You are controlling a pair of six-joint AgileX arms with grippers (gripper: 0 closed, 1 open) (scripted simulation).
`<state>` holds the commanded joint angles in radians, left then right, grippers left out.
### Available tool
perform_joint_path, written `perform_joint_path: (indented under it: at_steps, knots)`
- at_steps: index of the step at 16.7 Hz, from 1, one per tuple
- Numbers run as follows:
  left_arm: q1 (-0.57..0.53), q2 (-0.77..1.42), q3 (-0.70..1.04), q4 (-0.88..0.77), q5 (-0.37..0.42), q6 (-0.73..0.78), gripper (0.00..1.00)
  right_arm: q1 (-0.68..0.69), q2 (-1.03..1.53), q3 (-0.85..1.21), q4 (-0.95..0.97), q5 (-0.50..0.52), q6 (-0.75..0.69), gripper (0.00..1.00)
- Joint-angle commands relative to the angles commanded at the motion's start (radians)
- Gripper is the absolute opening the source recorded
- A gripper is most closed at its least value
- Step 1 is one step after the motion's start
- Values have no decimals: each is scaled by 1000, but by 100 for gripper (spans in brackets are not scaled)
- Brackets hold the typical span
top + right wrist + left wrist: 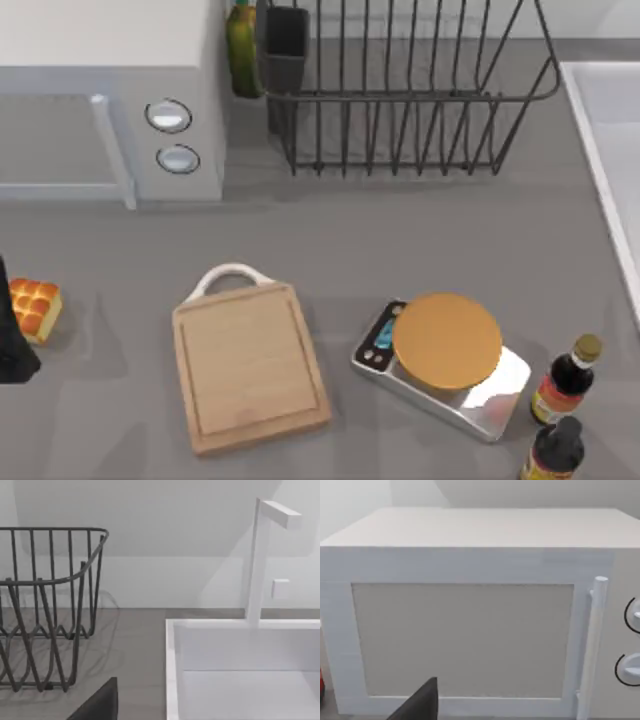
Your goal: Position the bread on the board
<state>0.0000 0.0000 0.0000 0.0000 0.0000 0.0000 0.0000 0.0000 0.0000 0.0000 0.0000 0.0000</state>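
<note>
The bread (35, 309) is seen lying on the tabletop (400, 240) at its left edge, well apart from the board (250, 368), which lies flat nearer the front edge, left of the middle, with its white loop handle (231, 277) turned toward the back. The top of the board is bare. A dark part of the left arm (14, 345) is seen at the left edge, just beside the bread; whether the left tool is spread or pressed together cannot be told. To the right of the board a scale (445, 363) with a round orange top is placed, and two dark bottles (563, 415) stand near the front right corner. At the back left a white microwave (470, 615) is faced by the left wrist camera. A wire rack (400, 85) stands along the back edge, and a white sink (245, 670) is set at the right edge.
</note>
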Motion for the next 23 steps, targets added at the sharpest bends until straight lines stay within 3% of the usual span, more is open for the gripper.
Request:
perform_joint_path:
  at_steps: [4, 8, 19, 23]
  knots:
    - [1, 32, 31, -22, -1, 6, 100, 0, 0, 0, 0, 0, 0, 100]
    - [4, 224, 197, -144, -2, 39, 100, 0, 0, 0, 0, 0, 0, 100]
    - [12, 1340, 865, -731, 3, 173, 100, 0, 0, 0, 0, 0, 0, 100]
    - [15, 1632, 1072, -895, 2, 214, 100, 0, 0, 0, 0, 0, 0, 100]
